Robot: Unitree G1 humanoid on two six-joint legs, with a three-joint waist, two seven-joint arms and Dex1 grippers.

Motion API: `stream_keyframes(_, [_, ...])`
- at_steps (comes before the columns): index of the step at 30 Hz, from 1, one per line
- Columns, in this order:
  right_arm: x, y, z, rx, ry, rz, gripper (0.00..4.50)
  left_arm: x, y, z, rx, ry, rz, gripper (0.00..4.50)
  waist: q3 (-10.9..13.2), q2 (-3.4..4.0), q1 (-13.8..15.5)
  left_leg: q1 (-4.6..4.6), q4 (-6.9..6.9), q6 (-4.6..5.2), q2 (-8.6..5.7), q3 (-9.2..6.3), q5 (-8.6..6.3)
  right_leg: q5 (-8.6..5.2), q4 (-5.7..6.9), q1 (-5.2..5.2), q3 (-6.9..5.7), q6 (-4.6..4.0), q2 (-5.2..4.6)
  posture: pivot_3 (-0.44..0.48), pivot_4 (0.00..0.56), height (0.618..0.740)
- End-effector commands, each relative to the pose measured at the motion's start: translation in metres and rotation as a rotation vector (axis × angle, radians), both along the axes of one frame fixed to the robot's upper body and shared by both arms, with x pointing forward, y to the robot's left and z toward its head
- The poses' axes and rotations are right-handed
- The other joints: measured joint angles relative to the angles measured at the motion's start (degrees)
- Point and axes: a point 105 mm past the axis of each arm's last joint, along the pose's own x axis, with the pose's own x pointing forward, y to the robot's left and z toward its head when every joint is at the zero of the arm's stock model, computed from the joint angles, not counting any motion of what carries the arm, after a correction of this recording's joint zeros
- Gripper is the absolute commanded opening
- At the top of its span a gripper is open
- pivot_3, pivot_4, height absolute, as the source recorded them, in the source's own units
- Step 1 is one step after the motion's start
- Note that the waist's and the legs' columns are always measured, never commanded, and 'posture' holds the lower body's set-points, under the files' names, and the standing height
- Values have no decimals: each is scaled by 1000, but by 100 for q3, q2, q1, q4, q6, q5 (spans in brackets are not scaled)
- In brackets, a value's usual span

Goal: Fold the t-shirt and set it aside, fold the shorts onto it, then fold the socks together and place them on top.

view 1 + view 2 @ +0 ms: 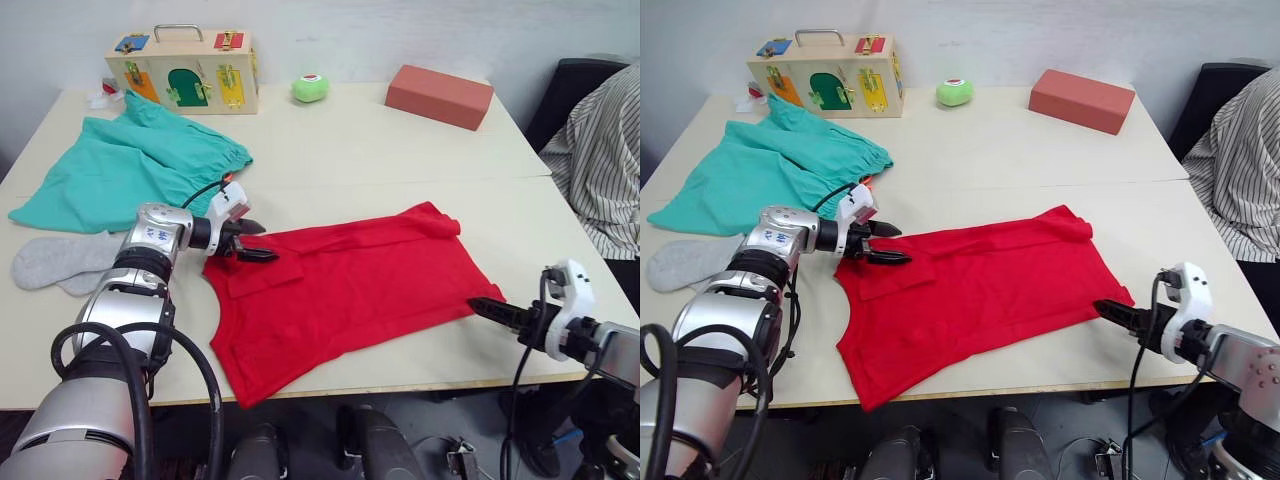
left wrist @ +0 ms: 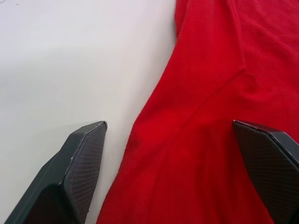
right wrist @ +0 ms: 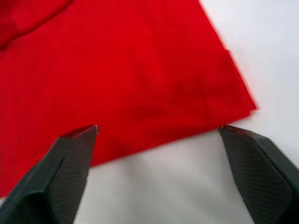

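The left gripper [image 1: 252, 241] has its two black fingers spread apart, and in the left wrist view one finger [image 2: 83, 161] is over the bare table while the other is over red cloth, so the edge of the t-shirt [image 1: 345, 290] lies between them but is not pinched. The right gripper [image 1: 1118, 313] is open too; its fingers [image 3: 67, 158] stand on both sides of the shirt's near right corner, a little in front of the hem, with nothing held. The shirt lies flat in the middle of the near table [image 1: 400, 140], and its sleeves look already turned inward, so I judge that the first step, folding the shirt, is in progress and the next fold is being prepared. For that, each gripper needs to go lower and close on its own edge of the cloth, then both must lift and carry it over together. The left arm reaches forward with the wrist turned toward the middle; the right arm comes in low from the table's right edge, pointing left. The shorts [image 1: 125, 170] wait spread on the far left, and the socks [image 1: 60, 262] lie just in front of them, beside the left arm.
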Motion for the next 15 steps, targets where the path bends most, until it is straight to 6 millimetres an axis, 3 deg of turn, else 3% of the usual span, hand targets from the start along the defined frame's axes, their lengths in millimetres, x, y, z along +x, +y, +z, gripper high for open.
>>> stream_keyframes(1, [3,10,-6,33,19,17,2795,2,2,-4,28,24,34,4500,0,0,9,-1,0,0,-1,-5,0,0,0,2,0,0,-2,0,150,740])
stream_keyframes(2, [4,10,-6,32,18,9,2481,2,2,-5,31,33,37,4500,0,0,11,0,0,0,-2,-5,0,0,1,2,1,0,-3,0,150,740])
stream_keyframes(4, [7,10,-7,33,13,3,1729,-1,5,-11,47,57,34,4089,-1,0,10,0,0,0,-3,-7,1,0,3,3,0,0,-4,0,150,740])
stream_keyframes(9, [22,8,-2,4,-50,-10,4,-10,13,-14,33,79,0,2623,-1,1,-20,0,-1,-3,-2,-2,3,-1,3,2,-3,-1,0,0,150,740])
stream_keyframes(15, [53,-3,10,-109,-151,-11,0,-16,27,-17,-47,77,35,679,0,2,-55,4,1,-4,-2,6,3,-1,3,1,-2,-1,-1,0,150,740])
